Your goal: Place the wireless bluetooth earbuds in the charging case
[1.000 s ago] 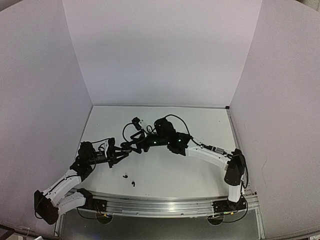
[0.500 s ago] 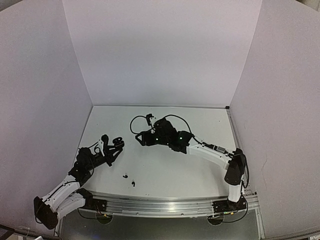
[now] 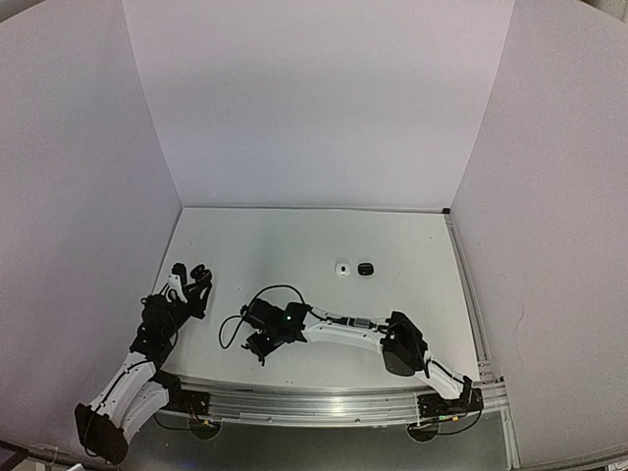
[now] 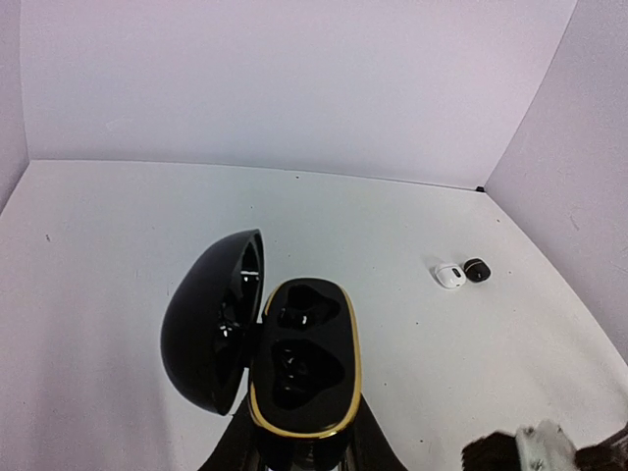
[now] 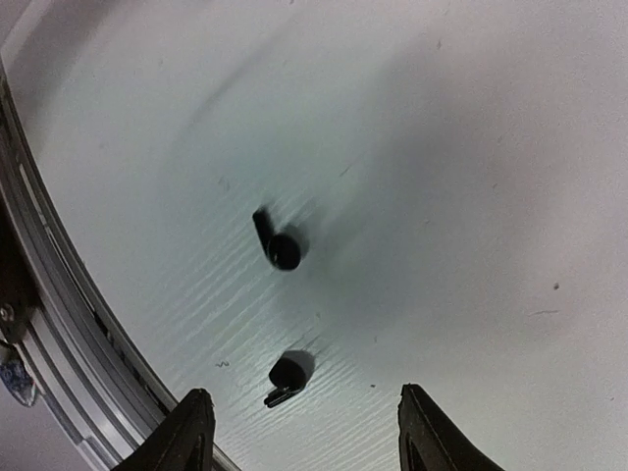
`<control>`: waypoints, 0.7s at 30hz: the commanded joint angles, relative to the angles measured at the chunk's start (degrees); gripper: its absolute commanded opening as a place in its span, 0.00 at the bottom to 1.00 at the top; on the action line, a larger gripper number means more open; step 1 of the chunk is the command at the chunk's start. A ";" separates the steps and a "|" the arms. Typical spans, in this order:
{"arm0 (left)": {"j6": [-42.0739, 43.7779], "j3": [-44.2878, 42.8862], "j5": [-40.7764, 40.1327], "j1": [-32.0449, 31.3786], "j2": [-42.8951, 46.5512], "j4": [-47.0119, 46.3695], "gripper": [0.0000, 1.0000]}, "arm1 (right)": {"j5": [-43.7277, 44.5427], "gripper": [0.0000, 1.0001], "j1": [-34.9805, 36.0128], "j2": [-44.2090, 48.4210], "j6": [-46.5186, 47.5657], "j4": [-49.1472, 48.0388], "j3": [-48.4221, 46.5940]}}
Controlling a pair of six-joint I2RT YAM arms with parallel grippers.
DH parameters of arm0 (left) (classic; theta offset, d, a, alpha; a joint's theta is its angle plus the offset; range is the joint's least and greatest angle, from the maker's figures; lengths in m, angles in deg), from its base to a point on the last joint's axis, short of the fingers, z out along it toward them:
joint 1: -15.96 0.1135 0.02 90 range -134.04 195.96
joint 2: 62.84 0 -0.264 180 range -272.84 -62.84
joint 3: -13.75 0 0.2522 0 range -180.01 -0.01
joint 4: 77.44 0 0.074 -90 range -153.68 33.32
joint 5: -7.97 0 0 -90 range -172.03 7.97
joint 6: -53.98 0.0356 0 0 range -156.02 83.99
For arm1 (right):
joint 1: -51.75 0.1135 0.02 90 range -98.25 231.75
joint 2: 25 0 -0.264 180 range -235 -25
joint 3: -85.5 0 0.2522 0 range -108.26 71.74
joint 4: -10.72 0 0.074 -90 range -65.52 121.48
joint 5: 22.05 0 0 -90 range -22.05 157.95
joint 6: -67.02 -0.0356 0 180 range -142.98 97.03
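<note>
Two black wireless bluetooth earbuds lie on the white table near its front rail: one farther off, one just ahead of my right gripper. That gripper is open, its fingers wide apart to either side of the nearer earbud and touching nothing. In the top view the right gripper hovers over that spot and hides the earbuds. My left gripper is shut on the black, gold-rimmed charging case. Its lid hangs open to the left and both wells look dark. The left gripper is at the table's left side.
A small white case and a small black case sit side by side mid-table, the white case and black case also showing in the left wrist view. The metal front rail runs close beside the earbuds. White walls enclose the table.
My right arm has swung from the table's middle down to the front left, over the earbuds. The left arm drew back to the left with the case. The two small cases are now uncovered.
</note>
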State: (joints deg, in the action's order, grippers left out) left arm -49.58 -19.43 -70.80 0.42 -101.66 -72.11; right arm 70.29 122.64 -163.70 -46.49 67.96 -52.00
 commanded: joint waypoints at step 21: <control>-0.63 1.04 6.93 0.65 0.82 -5.62 0.00 | 2.78 0.39 2.81 -10.52 5.38 7.30 -9.42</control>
State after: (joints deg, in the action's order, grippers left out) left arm -49.64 -19.00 -65.11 0.80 -101.82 -74.95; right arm 72.21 124.71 -172.30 -42.78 73.22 -59.14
